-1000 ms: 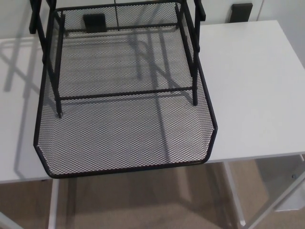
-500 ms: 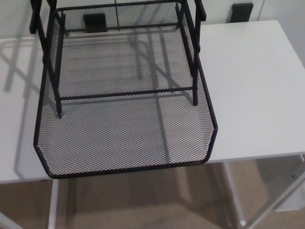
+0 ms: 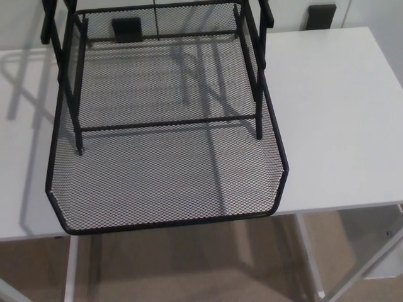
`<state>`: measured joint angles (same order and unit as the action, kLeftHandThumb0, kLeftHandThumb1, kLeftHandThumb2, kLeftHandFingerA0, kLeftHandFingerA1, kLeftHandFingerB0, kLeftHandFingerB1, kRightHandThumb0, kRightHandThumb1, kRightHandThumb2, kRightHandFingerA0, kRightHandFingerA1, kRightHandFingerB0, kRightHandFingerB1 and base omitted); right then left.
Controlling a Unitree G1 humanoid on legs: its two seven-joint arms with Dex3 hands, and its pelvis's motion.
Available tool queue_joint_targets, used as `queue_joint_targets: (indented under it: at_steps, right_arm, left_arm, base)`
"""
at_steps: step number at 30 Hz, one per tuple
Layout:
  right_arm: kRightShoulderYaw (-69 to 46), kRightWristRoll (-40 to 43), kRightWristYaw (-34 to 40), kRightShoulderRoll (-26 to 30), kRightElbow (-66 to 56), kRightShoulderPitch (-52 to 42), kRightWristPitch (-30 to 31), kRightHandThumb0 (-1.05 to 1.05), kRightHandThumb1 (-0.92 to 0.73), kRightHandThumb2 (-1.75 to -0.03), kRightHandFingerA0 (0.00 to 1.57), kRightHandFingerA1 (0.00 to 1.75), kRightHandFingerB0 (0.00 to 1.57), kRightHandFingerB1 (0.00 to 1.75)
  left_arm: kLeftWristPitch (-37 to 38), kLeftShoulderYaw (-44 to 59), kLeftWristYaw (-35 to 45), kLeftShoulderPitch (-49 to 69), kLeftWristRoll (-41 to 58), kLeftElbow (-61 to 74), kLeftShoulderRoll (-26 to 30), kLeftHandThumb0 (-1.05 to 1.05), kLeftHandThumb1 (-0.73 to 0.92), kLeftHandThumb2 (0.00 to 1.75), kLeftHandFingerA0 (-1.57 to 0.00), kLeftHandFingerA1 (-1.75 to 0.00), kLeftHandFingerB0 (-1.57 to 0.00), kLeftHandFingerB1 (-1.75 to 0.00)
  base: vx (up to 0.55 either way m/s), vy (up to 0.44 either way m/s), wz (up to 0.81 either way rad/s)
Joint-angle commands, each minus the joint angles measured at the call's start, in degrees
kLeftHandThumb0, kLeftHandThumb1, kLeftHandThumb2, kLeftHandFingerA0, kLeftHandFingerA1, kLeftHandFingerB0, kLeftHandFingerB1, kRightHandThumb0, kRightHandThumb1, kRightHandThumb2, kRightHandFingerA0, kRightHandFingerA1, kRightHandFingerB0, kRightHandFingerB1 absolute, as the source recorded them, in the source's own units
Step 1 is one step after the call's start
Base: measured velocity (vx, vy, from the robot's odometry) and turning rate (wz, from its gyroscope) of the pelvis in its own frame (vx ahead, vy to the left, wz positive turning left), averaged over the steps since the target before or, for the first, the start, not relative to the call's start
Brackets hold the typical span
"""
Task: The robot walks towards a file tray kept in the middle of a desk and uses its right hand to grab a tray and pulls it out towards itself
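Barely anything is being changed over the last second: the whole picture is being nudged right by a hair, wall plates and desk edge alike, so a slight camera shift is being read here, not a move of the things. The tray is being left exactly where it lay, which suggests the pull is either finished or paused. From the left, the white desk point(image 3: 25, 189) is being shown as a smooth, matte slab, striped with long thin shadows thrown by the rack. Next, the black wire rack point(image 3: 78, 94) is being seen as slim upright posts and crossbars, its feet standing inside the mesh. The pulled-out tray point(image 3: 170, 189), of fine diamond-patterned black metal mesh with a rounded rim and clipped front corners, is being held well forward in the middle of the view, its front lip hanging just past the desk's near edge over the tan carpet point(image 3: 189, 264). Further right, bare desktop is being shown, and below it a pale desk leg point(image 3: 308, 258). Neither robot hand is being caught in view, so their opening and any hold cannot be told.
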<state>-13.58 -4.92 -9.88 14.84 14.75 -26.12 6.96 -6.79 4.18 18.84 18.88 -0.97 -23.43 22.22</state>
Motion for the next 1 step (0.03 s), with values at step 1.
queue_joint_targets:
  at_steps: [1]
  right_arm:
    - [0.4,0.1,0.0,1.5,-0.7,-0.5,-0.4,-0.35,-0.33,-0.83,0.05,0.53,0.0,0.52]
  left_arm:
    - [0.9,0.4,0.1,-0.4,0.5,-1.8,-0.1,-0.32,0.58,0.65,-0.3,-0.39,-0.21,-0.36]
  base:
    - [0.0,0.0,0.0]
